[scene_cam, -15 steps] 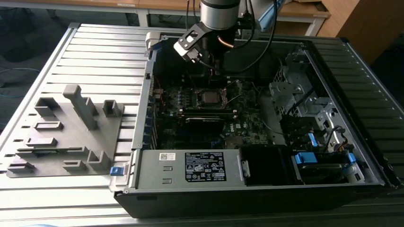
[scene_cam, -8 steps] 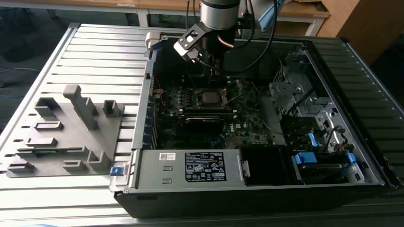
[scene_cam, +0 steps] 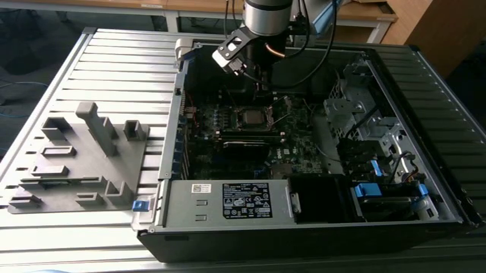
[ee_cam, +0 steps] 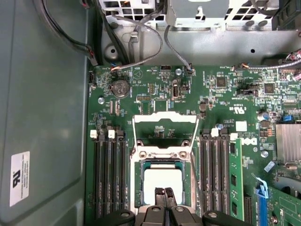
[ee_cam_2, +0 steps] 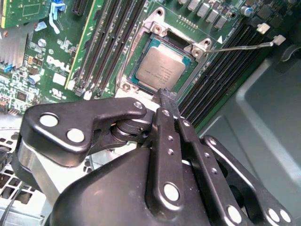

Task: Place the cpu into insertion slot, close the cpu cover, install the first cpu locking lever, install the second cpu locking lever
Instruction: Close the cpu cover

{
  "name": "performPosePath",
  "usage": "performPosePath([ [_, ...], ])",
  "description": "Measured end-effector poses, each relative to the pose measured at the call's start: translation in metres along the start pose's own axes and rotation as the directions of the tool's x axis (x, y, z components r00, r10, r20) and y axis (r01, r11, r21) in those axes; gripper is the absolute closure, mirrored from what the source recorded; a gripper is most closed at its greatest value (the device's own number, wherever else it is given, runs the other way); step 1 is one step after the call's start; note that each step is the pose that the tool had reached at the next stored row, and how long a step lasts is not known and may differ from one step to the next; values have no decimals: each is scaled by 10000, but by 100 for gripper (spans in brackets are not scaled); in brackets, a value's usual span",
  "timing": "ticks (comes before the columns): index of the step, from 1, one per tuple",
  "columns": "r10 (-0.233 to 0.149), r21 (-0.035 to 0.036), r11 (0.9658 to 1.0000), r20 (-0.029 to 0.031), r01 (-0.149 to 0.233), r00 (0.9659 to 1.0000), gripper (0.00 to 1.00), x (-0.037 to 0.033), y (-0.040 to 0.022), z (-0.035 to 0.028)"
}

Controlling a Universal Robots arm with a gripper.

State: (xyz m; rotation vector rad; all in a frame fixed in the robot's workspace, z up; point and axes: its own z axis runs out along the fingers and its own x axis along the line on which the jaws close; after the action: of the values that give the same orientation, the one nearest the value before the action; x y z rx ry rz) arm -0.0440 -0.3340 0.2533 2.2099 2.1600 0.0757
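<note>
With the cpu (ee_cam: 163, 181) seated in the insertion slot (ee_cam: 162, 153) and the cpu cover (ee_cam: 164, 117) standing open, our empty pincer (ee_cam: 164, 190), pressed together, hovers above the chip; we should swing that cover down evenly.

Black linked tool (ee_cam_2: 167, 97), silver screws (ee_cam_2: 171, 191), grey arm (scene_cam: 267, 14)

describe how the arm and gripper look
The arm is a silver-grey cylinder ending in a black wrist, with a pale grey block bolted to its side and black cables looping behind. The gripper is glossy black metal: flat linkage bars joined by silver pins, narrowing to a slim dark tip.
</note>
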Motion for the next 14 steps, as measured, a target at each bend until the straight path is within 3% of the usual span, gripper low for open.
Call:
performPosePath([
  [14,1,0,10000,-4,-1,10000,89,0,6,-51],
])
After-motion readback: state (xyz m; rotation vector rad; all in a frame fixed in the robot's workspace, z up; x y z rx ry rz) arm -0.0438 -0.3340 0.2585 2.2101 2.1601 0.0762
